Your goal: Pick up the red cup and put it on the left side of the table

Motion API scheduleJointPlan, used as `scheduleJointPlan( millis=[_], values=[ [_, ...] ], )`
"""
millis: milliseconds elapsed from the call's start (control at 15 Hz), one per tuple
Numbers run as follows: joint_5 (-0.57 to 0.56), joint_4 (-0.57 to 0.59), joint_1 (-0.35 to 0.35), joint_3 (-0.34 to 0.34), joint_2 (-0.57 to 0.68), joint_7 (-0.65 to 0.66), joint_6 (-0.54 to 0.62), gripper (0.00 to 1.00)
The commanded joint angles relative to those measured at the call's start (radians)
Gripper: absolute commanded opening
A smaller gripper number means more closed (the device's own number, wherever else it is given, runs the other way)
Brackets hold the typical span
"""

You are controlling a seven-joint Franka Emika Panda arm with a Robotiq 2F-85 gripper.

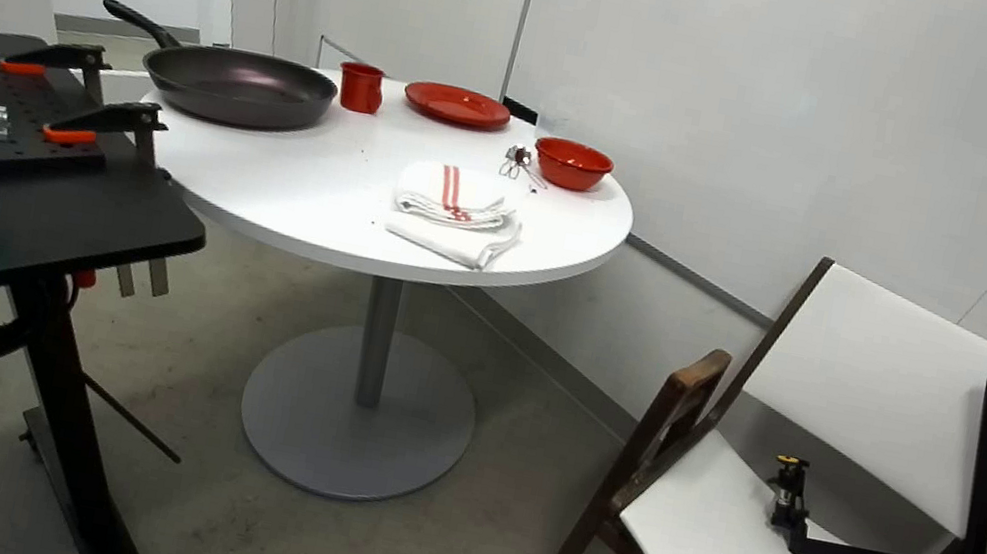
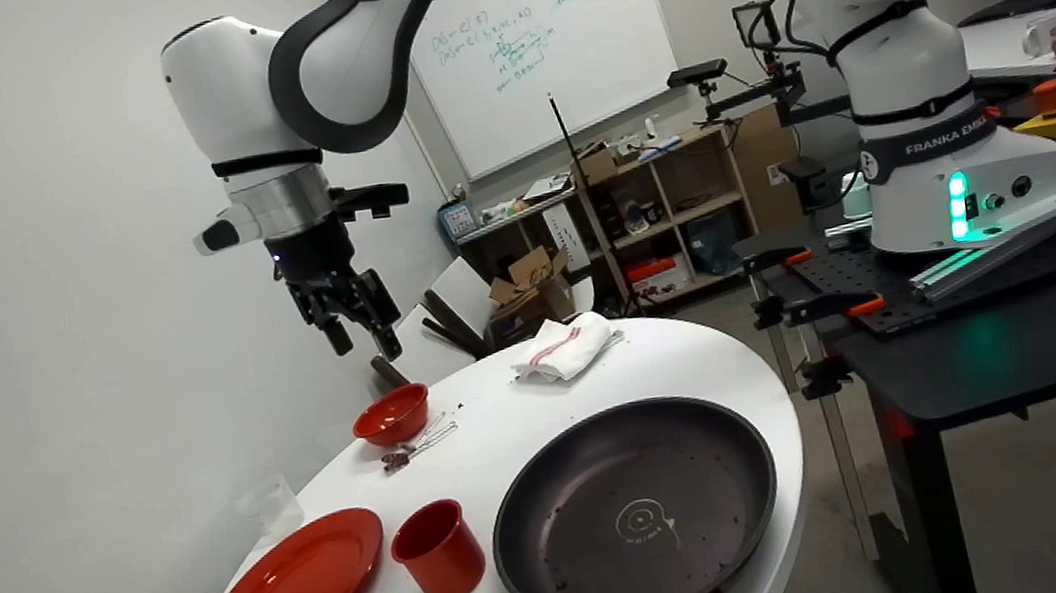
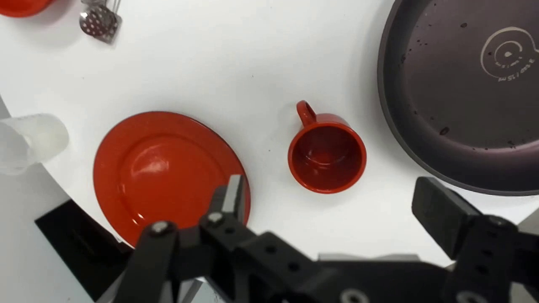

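Wrist view, left to right: clear container [image 3: 44,136], red plate [image 3: 164,143], both by the edge of the table [image 3: 252,71]; red cup [image 3: 326,162] upright, apart from plate, cup handle [image 3: 302,105] visible; gripper [image 3: 331,200], fingers wide apart, nothing held; black pan [image 3: 446,97], gap to cup. In both exterior views, unlike wrist view: pan handle [image 1: 139,21], towel [image 1: 456,199]; bare table between pan and towel.

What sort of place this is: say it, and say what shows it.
Most likely a robotics lab. In an exterior view, a Franka arm stands on a black desk, what looks like an emergency-stop button shows just behind it, and a whiteboard is written on in green.
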Motion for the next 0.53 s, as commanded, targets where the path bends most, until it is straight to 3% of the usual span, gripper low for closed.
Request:
scheduleJointPlan(
  millis=[0, 467],
  values=[
    [0.015, -0.064, -0.034, -0.017, -0.067, 0.063, -0.006, 1.0],
    [0.04, -0.166, -0.11, -0.048, -0.161, 0.12, -0.025, 1.0]
  ],
)
